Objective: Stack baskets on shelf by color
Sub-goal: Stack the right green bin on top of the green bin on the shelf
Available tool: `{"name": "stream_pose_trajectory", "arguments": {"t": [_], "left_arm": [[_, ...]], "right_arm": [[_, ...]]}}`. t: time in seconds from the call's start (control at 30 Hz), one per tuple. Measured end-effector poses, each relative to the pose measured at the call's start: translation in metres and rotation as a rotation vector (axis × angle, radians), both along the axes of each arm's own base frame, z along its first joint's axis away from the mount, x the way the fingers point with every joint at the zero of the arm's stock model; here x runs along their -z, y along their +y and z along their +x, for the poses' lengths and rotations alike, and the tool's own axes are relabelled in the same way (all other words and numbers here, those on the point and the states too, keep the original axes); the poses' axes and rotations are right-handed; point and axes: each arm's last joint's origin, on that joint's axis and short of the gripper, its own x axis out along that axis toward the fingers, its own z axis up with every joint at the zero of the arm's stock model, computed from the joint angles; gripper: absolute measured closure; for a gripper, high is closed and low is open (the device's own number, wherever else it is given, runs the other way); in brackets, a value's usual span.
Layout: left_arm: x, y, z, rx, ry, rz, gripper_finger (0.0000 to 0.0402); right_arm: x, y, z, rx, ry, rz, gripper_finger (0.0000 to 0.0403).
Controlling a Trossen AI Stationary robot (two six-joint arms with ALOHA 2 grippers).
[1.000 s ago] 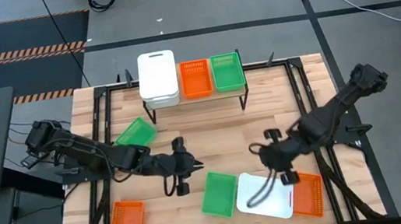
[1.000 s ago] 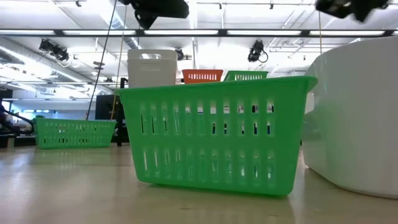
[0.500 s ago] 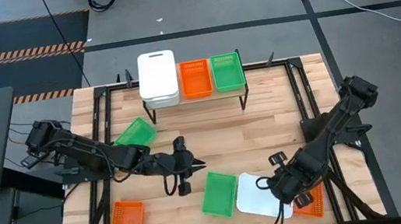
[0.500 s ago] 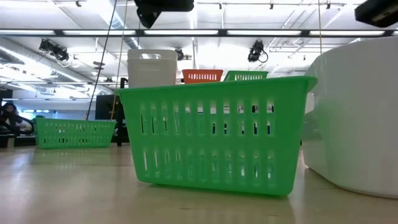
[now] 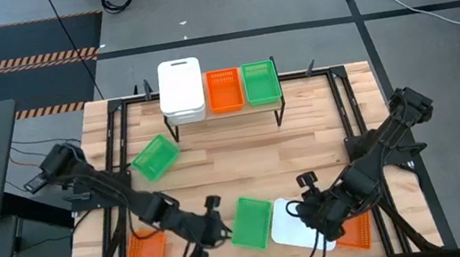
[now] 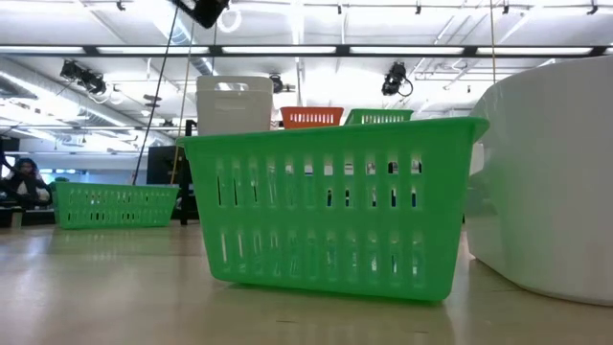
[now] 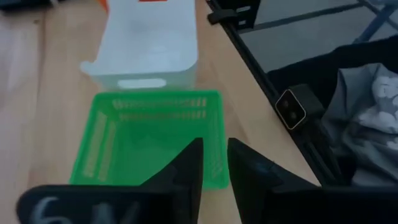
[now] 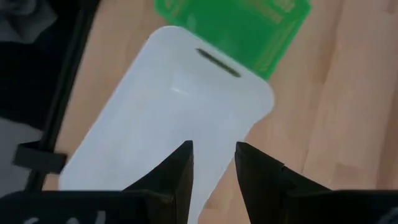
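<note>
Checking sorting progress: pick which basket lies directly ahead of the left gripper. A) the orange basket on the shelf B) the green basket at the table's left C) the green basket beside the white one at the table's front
C: in the left wrist view, the left gripper points at the green basket lying next to the white basket.

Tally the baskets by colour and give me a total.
White baskets: 3
Orange baskets: 3
Green baskets: 3
Total: 9
</note>
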Motion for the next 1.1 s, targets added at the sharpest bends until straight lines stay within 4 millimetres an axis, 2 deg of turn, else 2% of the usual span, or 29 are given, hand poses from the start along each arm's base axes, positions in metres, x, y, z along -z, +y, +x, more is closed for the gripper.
{"name": "stream_pose_trajectory", "arguments": {"t": [0.1,0.23,0.33,0.53,0.77,1.1], "left_arm": [[0.003,-0.016,0.011,0.036,0.003,0.032,0.0300],[0.012,-0.032,0.021,0.068,0.104,0.114,0.0270],[0.021,-0.035,0.026,0.053,0.191,0.147,0.0246],[0.029,-0.041,0.034,0.065,0.215,0.100,0.0220],[0.061,-0.051,0.043,0.084,0.241,0.119,0.0230],[0.068,-0.048,0.048,0.014,0.182,0.221,0.0257]], "right_arm": [[0.001,-0.006,0.005,0.025,0.005,-0.004,0.0279],[0.001,-0.012,0.010,0.049,0.007,-0.004,0.0279],[0.002,-0.013,0.011,0.055,0.009,-0.006,0.0279],[0.002,-0.014,0.010,0.046,0.015,-0.014,0.0279],[0.002,-0.014,0.009,0.037,0.021,-0.023,0.0279],[0.002,-0.013,0.008,0.036,0.024,-0.023,0.0279]]}}
